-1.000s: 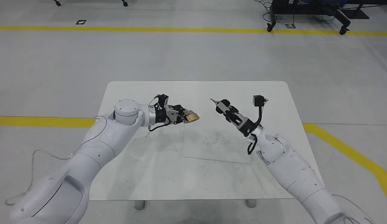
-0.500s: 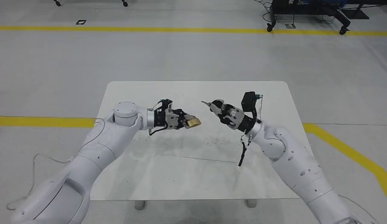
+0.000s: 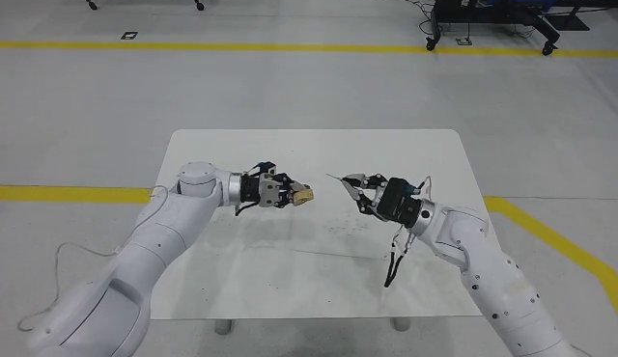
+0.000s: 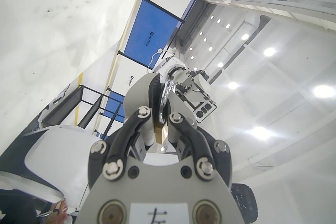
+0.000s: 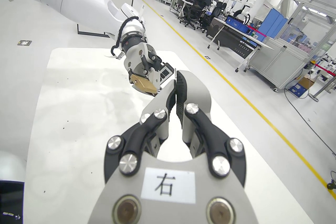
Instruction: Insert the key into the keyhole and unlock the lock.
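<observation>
My left gripper (image 3: 288, 194) is clamped on the brass padlock (image 3: 303, 195) and holds it in the air above the white table (image 3: 241, 280). In the top view the brass body pokes out toward 3 o'clock. I hold it this way so that the lock faces my other arm and cannot twist when something pushes into it. In my left wrist view the silver shackle (image 4: 166, 93) runs up between my pads, with the brass below it, so the grip looks firm.

My right gripper (image 3: 353, 182) has its fingers pressed together on the key (image 3: 337, 178). The thin blade sticks out past the tips toward 10 o'clock, angled past the far side of the padlock. Key tip and lock are near each other but apart, with a clear gap of bare table showing between them. From my right wrist view the padlock (image 5: 143, 84) sits just beyond my closed fingertips, at about 10 o'clock from them.

I judge this to be the lining-up step, with nothing inserted yet. I cannot make out the keyhole itself, so I can't say whether the blade is level with it. Once lined up, the key calls for a small, straight push, because a tilted blade would skid off the brass
</observation>
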`<state>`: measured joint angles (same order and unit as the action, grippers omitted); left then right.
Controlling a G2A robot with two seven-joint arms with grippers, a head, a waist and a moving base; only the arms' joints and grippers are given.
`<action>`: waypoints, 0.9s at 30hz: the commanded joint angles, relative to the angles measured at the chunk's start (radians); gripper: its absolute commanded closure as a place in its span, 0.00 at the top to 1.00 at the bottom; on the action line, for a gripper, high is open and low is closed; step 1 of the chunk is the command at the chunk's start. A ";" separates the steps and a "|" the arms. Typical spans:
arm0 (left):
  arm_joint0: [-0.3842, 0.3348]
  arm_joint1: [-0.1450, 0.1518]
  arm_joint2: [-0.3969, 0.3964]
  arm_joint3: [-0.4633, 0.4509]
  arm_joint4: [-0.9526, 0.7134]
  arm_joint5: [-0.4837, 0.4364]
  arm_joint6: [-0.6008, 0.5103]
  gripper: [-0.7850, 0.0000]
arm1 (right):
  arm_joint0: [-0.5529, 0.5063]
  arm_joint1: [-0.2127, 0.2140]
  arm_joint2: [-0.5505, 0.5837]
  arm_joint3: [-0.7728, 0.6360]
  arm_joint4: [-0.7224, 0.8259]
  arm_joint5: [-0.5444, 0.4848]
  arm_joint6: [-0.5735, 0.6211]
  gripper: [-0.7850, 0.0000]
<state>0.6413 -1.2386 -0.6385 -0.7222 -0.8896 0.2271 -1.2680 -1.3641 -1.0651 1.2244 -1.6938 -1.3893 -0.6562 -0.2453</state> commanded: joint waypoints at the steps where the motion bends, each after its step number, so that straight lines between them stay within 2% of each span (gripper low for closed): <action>1: -0.003 -0.007 0.001 0.014 0.001 0.005 0.000 0.00 | 0.000 0.000 0.000 0.000 0.000 0.000 0.000 0.00; 4: -0.007 -0.017 0.001 0.036 0.001 0.014 0.024 0.00 | 0.000 0.000 -0.005 -0.009 -0.018 0.000 0.013 0.00; 7: -0.013 -0.025 -0.001 0.051 0.012 0.016 0.061 0.00 | 0.011 0.003 -0.048 -0.076 -0.196 0.010 0.129 0.00; 11: -0.019 -0.034 0.000 0.061 0.033 0.018 0.086 0.00 | 0.017 0.005 -0.104 -0.157 -0.399 0.029 0.224 0.00; 17: -0.024 -0.045 0.001 0.067 0.071 0.015 0.132 0.00 | -0.010 0.011 -0.174 -0.261 -0.645 0.042 0.310 0.00; 27: -0.026 -0.057 -0.007 0.072 0.111 0.018 0.157 0.00 | -0.012 0.004 -0.254 -0.291 -0.817 0.087 0.400 0.00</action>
<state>0.6157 -1.2947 -0.6446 -0.6516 -0.7810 0.2441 -1.1119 -1.3796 -1.0602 0.9772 -1.9855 -2.1961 -0.5693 0.1506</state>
